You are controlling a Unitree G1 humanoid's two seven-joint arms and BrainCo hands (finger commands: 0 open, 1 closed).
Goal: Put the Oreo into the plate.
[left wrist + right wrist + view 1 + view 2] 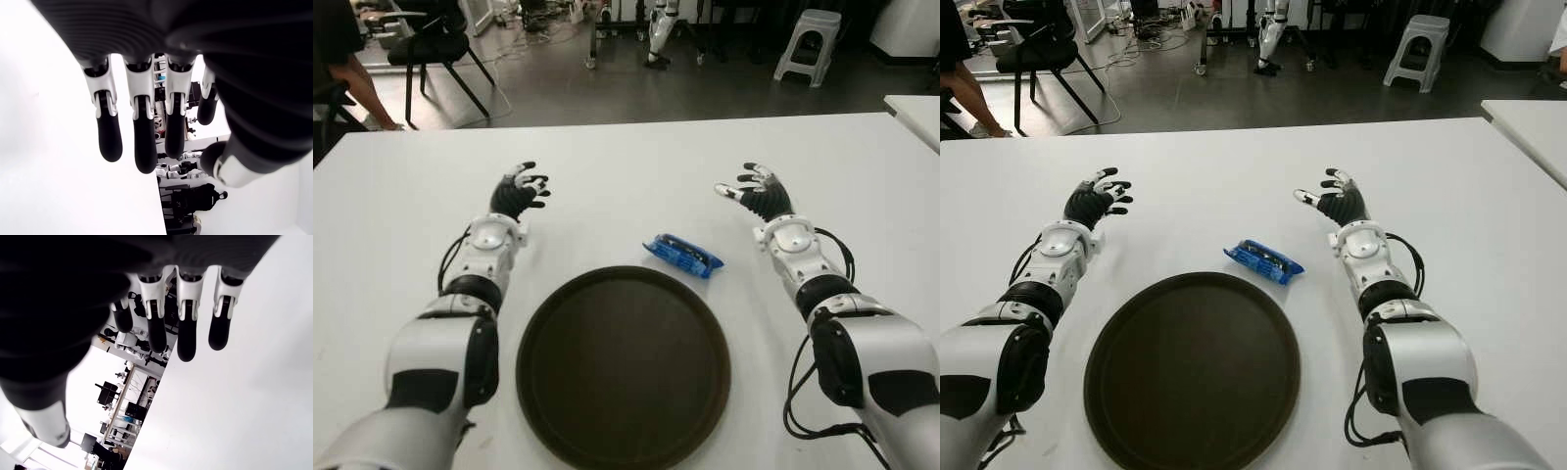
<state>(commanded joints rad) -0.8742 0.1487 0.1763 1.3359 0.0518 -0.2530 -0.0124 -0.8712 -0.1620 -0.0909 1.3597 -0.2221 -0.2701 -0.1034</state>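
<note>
White table [607, 157] fills the foreground, grey floor with a black chair [435, 44] and a white stool [810, 41] behind; one Oreo pack [682, 255], blue wrapper, long and flat, lies on the table just beyond the plate's far rim, slightly right of its centre; one round dark plate [548, 323] with nothing on it; left hand [517, 194] left of the plate, fingers spread, holding nothing; right hand [759, 194] right of the Oreo pack, same; wrist views show fingers, bare table and the lab behind, no pack.
</note>
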